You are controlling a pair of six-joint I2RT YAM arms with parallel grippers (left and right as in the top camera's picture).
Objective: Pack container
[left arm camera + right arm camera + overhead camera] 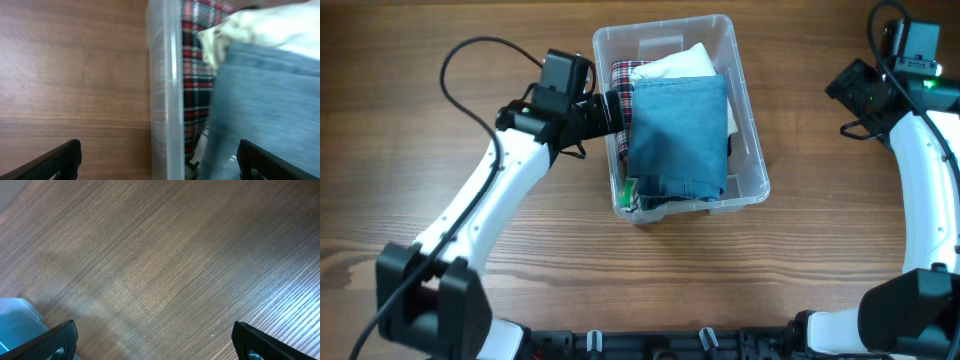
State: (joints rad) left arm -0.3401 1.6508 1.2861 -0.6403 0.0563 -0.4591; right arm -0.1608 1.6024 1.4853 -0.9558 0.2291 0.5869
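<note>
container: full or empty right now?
Full. The container holds a folded denim piece lying over plaid fabric and white cloth, covering most of its inside.

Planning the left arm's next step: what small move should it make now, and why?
Probably lower the left gripper onto the left wall of the container to grip it. Its jaws are open and empty, apparently astride that wall, and the folded denim, plaid cloth and white cloth already lie inside.

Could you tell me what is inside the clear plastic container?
The clear plastic container holds a folded blue denim garment on top of a red plaid cloth and a white cloth; anything beneath is covered.
</note>
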